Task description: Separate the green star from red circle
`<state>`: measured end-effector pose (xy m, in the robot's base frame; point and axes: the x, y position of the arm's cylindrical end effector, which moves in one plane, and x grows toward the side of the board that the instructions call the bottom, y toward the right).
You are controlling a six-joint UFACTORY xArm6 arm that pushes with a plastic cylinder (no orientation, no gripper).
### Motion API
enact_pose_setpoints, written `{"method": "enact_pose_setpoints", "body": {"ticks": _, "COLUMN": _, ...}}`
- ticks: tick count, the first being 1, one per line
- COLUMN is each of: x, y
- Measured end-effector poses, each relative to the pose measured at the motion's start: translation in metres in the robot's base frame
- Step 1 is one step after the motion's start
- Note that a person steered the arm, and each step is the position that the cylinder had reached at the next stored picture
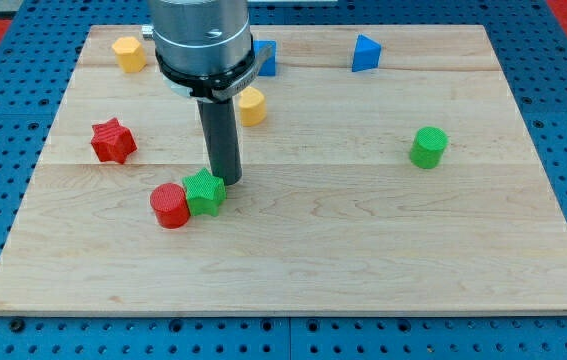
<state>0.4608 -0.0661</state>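
Observation:
The green star [204, 192] lies left of the board's middle, touching the red circle [171, 206] on its lower left. My tip [227, 181] stands at the star's upper right edge, touching or nearly touching it. The rod rises from there to the arm's grey body at the view's top.
A red star [113, 141] lies at the left. A yellow block [129, 54] sits at the top left, another yellow block [252, 106] just right of my rod's upper part. A blue block [266, 57] is partly hidden behind the arm, a blue triangle [365, 53] lies at the top, a green cylinder [428, 147] at the right.

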Motion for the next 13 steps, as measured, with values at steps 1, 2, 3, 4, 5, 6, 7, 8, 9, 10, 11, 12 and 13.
{"method": "enact_pose_setpoints", "body": {"ticks": 1, "x": -0.015, "y": -0.018}}
{"method": "enact_pose_setpoints", "body": {"ticks": 2, "x": -0.029, "y": -0.05}}
{"method": "enact_pose_setpoints", "body": {"ticks": 3, "x": 0.015, "y": -0.059}}
{"method": "enact_pose_setpoints", "body": {"ticks": 4, "x": 0.043, "y": -0.042}}
{"method": "enact_pose_setpoints", "body": {"ticks": 5, "x": 0.038, "y": -0.02}}
{"method": "enact_pose_setpoints", "body": {"ticks": 6, "x": 0.031, "y": 0.003}}
{"method": "enact_pose_setpoints", "body": {"ticks": 7, "x": 0.046, "y": 0.068}}
{"method": "enact_pose_setpoints", "body": {"ticks": 8, "x": 0.043, "y": 0.139}}
{"method": "enact_pose_setpoints", "body": {"ticks": 9, "x": 0.058, "y": 0.185}}
{"method": "enact_pose_setpoints", "body": {"ticks": 10, "x": 0.071, "y": 0.214}}
{"method": "enact_pose_setpoints", "body": {"ticks": 11, "x": 0.051, "y": 0.214}}
{"method": "enact_pose_setpoints", "body": {"ticks": 12, "x": 0.022, "y": 0.165}}
{"method": "enact_pose_setpoints", "body": {"ticks": 13, "x": -0.009, "y": 0.041}}
